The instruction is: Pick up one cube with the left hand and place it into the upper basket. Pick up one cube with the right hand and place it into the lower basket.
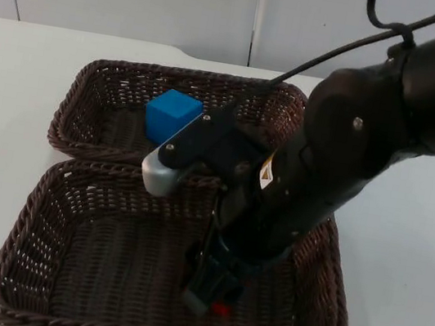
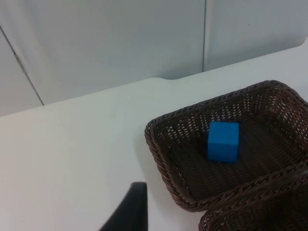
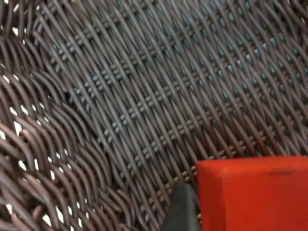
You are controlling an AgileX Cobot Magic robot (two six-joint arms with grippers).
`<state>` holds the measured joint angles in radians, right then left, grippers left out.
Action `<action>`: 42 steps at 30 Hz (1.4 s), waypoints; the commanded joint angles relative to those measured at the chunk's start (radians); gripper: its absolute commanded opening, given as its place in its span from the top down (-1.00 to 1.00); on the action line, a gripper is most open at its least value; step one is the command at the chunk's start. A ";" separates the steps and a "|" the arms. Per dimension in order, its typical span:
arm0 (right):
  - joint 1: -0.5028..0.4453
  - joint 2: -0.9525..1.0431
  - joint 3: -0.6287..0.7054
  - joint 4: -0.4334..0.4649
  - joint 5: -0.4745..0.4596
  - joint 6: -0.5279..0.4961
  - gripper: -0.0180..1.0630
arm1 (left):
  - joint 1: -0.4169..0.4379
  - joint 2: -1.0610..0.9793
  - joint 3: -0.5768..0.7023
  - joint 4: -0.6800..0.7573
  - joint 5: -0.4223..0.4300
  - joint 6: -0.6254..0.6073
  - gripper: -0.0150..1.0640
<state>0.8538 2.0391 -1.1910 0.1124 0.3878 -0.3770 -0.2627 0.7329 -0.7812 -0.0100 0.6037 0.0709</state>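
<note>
Down inside the lower basket (image 1: 27, 265), the right hand (image 1: 208, 300) hangs just above the woven floor, fingers closed on a red cube (image 3: 255, 192) whose edge peeks out beneath them. Behind it, a blue cube (image 1: 172, 116) sits in the upper basket (image 1: 86, 101). Left hand waits over the white worktop (image 2: 72, 159); its opening cannot be told.

The black right arm (image 1: 341, 166) reaches across both baskets, blocking the right half of the dark brown woven upper basket (image 1: 86, 101) and the middle of the dark brown woven lower basket (image 1: 27, 216). The lower basket's left half lies open from above. In the upper basket a small blue cube (image 1: 172, 116) stands mid-floor, with free floor to its left.
</note>
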 commanded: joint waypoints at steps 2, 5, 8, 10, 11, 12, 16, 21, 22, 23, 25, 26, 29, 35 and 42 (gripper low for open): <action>0.006 -0.002 0.000 0.005 -0.013 0.002 -0.31 | -0.006 -0.004 0.005 -0.001 -0.008 -0.008 -0.97; 0.006 -0.002 0.000 0.005 -0.011 0.002 -0.30 | -0.006 -0.004 0.005 -0.001 -0.008 -0.008 -0.97; 0.006 -0.005 0.000 0.005 -0.006 0.002 -0.30 | -0.006 -0.004 0.005 -0.001 -0.008 -0.008 -0.97; 0.006 -0.009 0.000 0.003 -0.001 0.002 -0.30 | -0.006 -0.004 0.005 -0.001 -0.008 -0.008 -0.97; 0.006 -0.014 -0.001 0.003 0.001 0.002 -0.30 | -0.006 -0.004 0.005 -0.001 -0.008 -0.008 -0.97; 0.006 -0.021 -0.001 0.003 0.012 0.002 -0.30 | -0.006 -0.004 0.005 -0.001 -0.008 -0.008 -0.97; 0.006 -0.059 -0.001 0.003 0.027 0.002 -0.30 | -0.006 -0.004 0.005 -0.001 -0.008 -0.008 -0.97; 0.006 -0.148 -0.001 0.003 0.061 0.002 -0.30 | -0.006 -0.004 0.005 -0.001 -0.008 -0.008 -0.97; 0.006 -0.168 -0.001 0.003 0.072 0.002 -0.30 | -0.006 -0.004 0.005 -0.001 -0.008 -0.008 -0.97; 0.006 -0.194 -0.001 0.003 0.082 0.002 -0.30 | -0.006 -0.004 0.005 -0.001 -0.008 -0.008 -0.97; 0.006 -0.249 -0.001 0.003 0.107 0.002 -0.30 | -0.006 -0.004 0.005 -0.001 -0.008 -0.008 -0.97; 0.006 -0.249 -0.001 0.003 0.107 0.002 -0.30 | -0.006 -0.004 0.005 -0.001 -0.008 -0.008 -0.97; 0.006 -0.325 -0.001 0.003 0.128 0.002 -0.30 | -0.006 -0.004 0.005 -0.005 -0.008 -0.008 -0.97; 0.006 -0.427 -0.001 0.003 0.145 0.029 -0.30 | -0.006 -0.004 0.005 -0.009 -0.008 -0.008 -0.97; 0.006 -0.523 -0.001 0.003 0.169 0.055 -0.30 | -0.006 -0.012 0.005 -0.016 -0.008 -0.008 -0.97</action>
<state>0.8538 1.5467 -1.1910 0.1124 0.5479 -0.3332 -0.2627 0.7329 -0.7812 -0.0121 0.6037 0.0709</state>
